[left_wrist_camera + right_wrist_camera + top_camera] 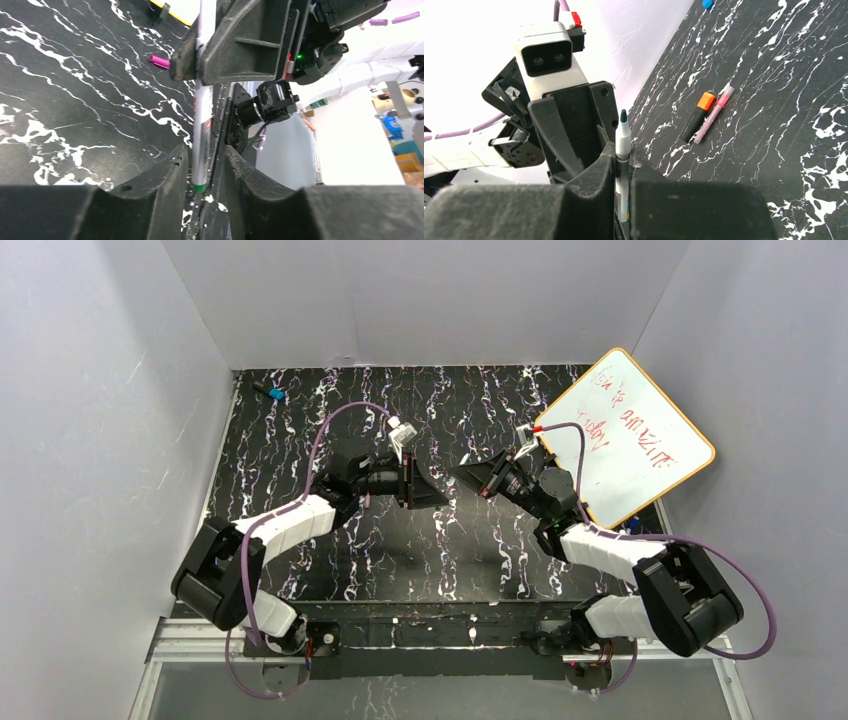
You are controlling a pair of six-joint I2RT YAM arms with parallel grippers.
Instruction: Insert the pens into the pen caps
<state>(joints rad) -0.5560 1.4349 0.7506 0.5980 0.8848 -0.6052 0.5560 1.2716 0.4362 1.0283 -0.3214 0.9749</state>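
Observation:
My right gripper (624, 150) is shut on a white-grey pen (623, 134) with a dark green tip, which points up past its fingertips. In the left wrist view this pen (202, 125) runs down from my right gripper (197, 60) into the gap between my left gripper's fingers (177, 167). Those fingers stand slightly wider than the pen. The two grippers (435, 495) (465, 472) meet above mid table. A black marker with an orange end (698, 117) and a pale marker with a pink tip (714, 114) lie side by side on the table. A magenta cap (160, 62) lies on the table. The other caps are out of view.
A whiteboard with a yellow rim (630, 435) leans at the right side of the black marbled table (300, 440). A small black blue-ended item (272, 393) lies at the far left corner. White walls close in the table on three sides.

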